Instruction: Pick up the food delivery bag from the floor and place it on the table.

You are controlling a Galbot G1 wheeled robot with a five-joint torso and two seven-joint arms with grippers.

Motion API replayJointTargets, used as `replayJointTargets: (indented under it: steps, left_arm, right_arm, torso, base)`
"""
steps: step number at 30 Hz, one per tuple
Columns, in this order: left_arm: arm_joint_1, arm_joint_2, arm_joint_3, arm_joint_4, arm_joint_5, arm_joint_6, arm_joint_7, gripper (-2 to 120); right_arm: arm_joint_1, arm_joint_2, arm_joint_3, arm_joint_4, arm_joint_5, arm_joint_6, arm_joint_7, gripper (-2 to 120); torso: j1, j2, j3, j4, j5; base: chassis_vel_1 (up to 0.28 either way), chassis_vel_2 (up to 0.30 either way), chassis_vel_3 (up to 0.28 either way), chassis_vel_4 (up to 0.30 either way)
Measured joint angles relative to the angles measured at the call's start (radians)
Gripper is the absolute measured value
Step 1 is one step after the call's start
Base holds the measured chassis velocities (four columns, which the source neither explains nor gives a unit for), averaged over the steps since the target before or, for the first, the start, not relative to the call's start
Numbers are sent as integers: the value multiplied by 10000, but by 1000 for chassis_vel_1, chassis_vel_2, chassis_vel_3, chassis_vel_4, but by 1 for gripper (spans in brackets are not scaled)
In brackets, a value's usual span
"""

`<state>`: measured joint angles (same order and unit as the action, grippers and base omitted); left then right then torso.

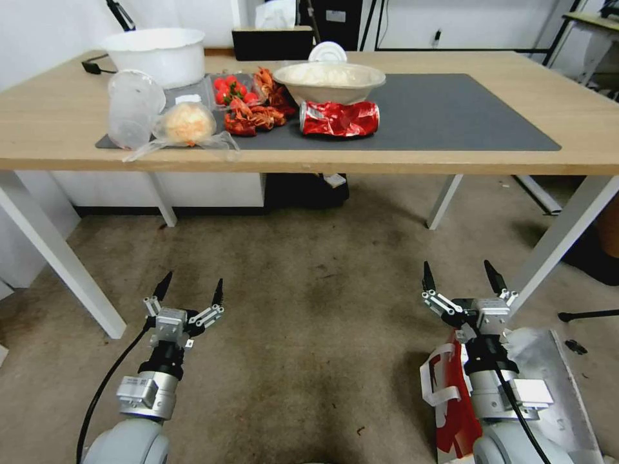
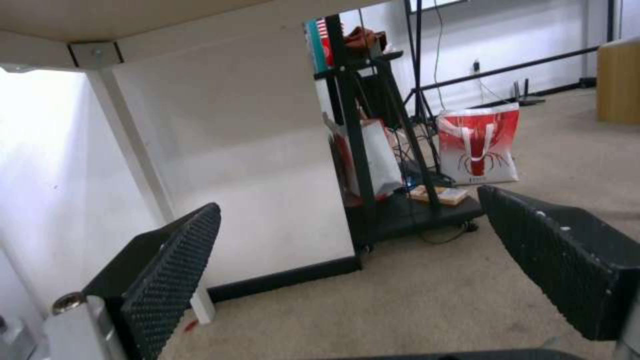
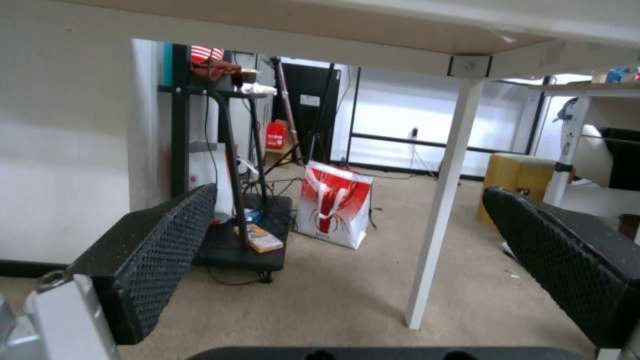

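The food delivery bag (image 1: 451, 399) stands on the floor (image 1: 309, 322) at the lower right of the head view. It is red and white with white strap handles, and its silver foil lining (image 1: 554, 380) lies open. My right arm passes over it and hides much of it. The right gripper (image 1: 458, 265) hangs open just beyond the bag, holding nothing. My left gripper (image 1: 193, 281) is open too, low over bare carpet on the left. The table (image 1: 451, 158) stands ahead with a dark grey mat (image 1: 451, 109) on its light wood top.
On the mat's left half lie a crushed red can (image 1: 340, 118), a white bowl (image 1: 329, 82), crayfish (image 1: 255, 116), strawberries (image 1: 232, 90), a plastic cup (image 1: 132, 106) and a white tub (image 1: 155, 55). White table legs (image 1: 58, 251) (image 1: 561, 238) flank the arms. Another red-and-white bag (image 3: 333, 210) sits beyond the table.
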<state>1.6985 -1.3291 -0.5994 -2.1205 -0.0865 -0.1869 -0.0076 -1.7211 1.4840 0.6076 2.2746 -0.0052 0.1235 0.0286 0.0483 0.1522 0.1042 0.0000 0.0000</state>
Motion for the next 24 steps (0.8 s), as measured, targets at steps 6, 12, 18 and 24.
replayJointTargets:
  steps: [6, 12, 18, 24]
  left_arm:
    - [29, -31, 0, -46, -18, -9, 12, 97]
    - [17, 5, -53, -17, -44, -22, 2, 97]
    - [5, -15, -48, -28, -52, -23, 2, 97]
    - [39, -11, -17, -42, -27, -22, 5, 97]
  right_arm:
    - [34, 39, -28, -37, -2, -2, -11, 100]
    - [-12, 56, -49, 9, -19, -9, -19, 100]
    - [-20, 31, -45, 126, -7, -64, -20, 100]
    - [-26, 34, -52, 114, -12, -68, -33, 100]
  torso:
    - [-41, -261, -222, 0, 0]
    - [-83, -538, -458, -1, 0]
    - [-102, -743, -643, -1, 0]
    - [-111, -1004, -895, 0, 0]
  base:
    - [0, 0, 0, 0]
    - [0, 0, 0, 0]
    - [0, 0, 0, 0]
    - [0, 0, 0, 0]
